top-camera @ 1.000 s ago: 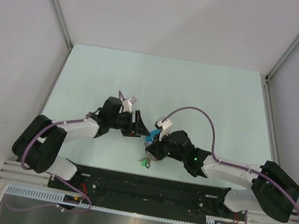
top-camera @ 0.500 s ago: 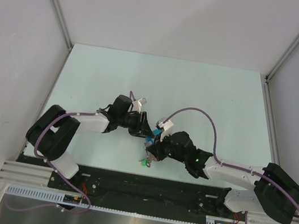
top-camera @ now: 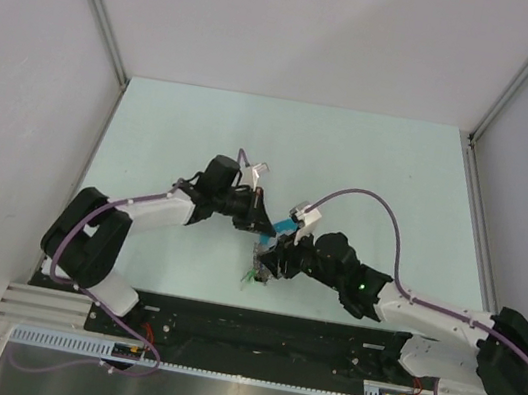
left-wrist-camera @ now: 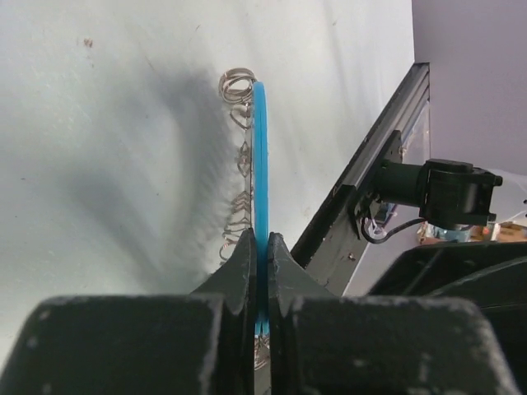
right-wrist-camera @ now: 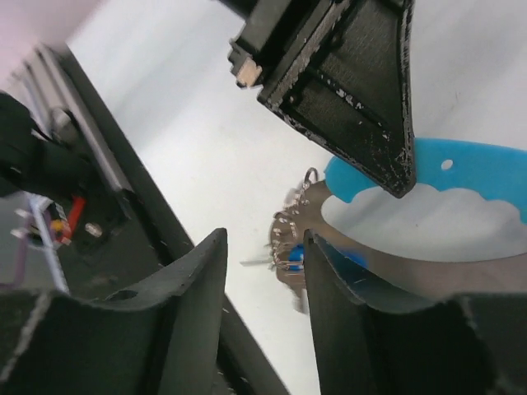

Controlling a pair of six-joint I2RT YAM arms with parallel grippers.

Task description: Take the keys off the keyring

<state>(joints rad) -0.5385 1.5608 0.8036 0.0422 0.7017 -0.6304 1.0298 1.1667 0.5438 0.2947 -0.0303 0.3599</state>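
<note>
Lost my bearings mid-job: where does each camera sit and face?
Top external: above and behind, looking down at the table; left arm and right arm show.
Left wrist: looks along its jaws, shut on the blue piece, toward the table.
Right wrist: looks between its open jaws at that piece.
Shared: the blue piece, in both wrist views.

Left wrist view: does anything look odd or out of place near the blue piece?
Nothing looks damaged or spilled. One thing is unusual: the left gripper is shut on the blue piece, held edge-on, and several small silvery loops run along its left side, not a single ring.
</note>
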